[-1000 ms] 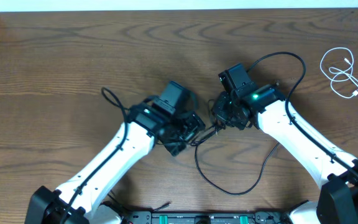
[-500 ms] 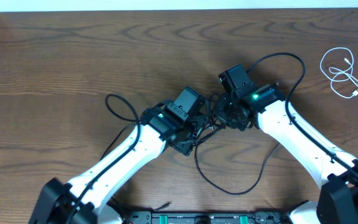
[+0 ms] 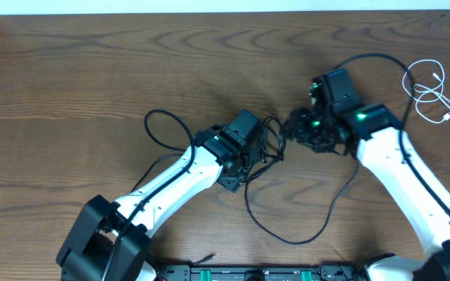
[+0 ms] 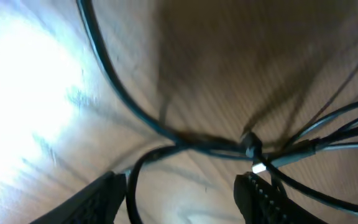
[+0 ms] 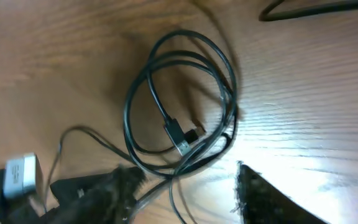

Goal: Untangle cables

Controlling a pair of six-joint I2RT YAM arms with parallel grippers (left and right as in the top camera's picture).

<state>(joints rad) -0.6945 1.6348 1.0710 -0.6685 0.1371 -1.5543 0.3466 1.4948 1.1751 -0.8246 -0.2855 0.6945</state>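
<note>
Left end effector [image 4: 182, 205] released, black cables [image 4: 185, 142] knotted just ahead; right end effector [image 5: 185, 199] released too, coil [image 5: 161, 107] ahead (plug [image 5: 178, 134] inside). Pinch one strand, draw apart slowly along the desk [image 5: 303, 93].

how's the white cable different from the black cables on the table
The white cable is short, loosely coiled by itself; the black cables are longer, sprawling in wide loops and tangled together. The white cable sits at the far right of the table; the black cables lie mid-table. Both are thin cords flat on the wood.
</note>
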